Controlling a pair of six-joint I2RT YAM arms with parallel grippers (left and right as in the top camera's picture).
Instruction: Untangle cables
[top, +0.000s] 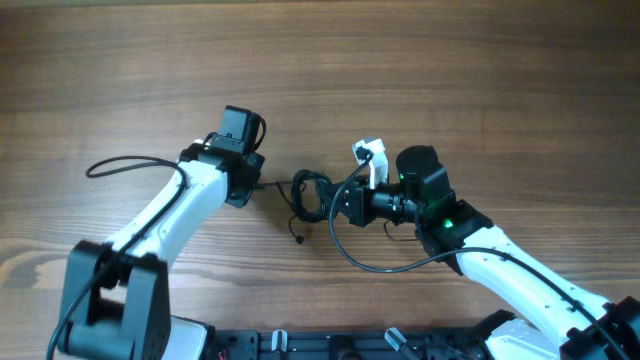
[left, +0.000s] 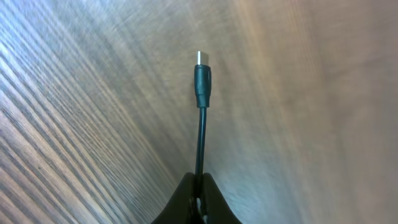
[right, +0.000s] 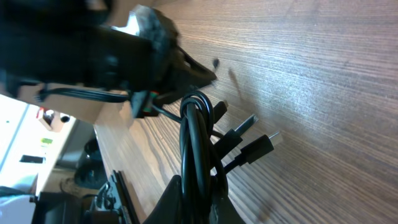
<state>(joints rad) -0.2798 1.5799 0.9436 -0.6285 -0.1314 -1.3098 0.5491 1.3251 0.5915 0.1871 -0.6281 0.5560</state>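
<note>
Left end effector is pinched tight on one cord (plug pointing 12 o'clock), right end effector at its 3 o'clock clamps the bunched cables, wooden desk underneath

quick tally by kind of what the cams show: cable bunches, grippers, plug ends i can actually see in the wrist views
cable bunch: 1
grippers: 2, left gripper shut on one cable, right gripper shut on the bunch
plug ends: 4, one past the left gripper, three sticking out of the bunch
total: 7
</note>
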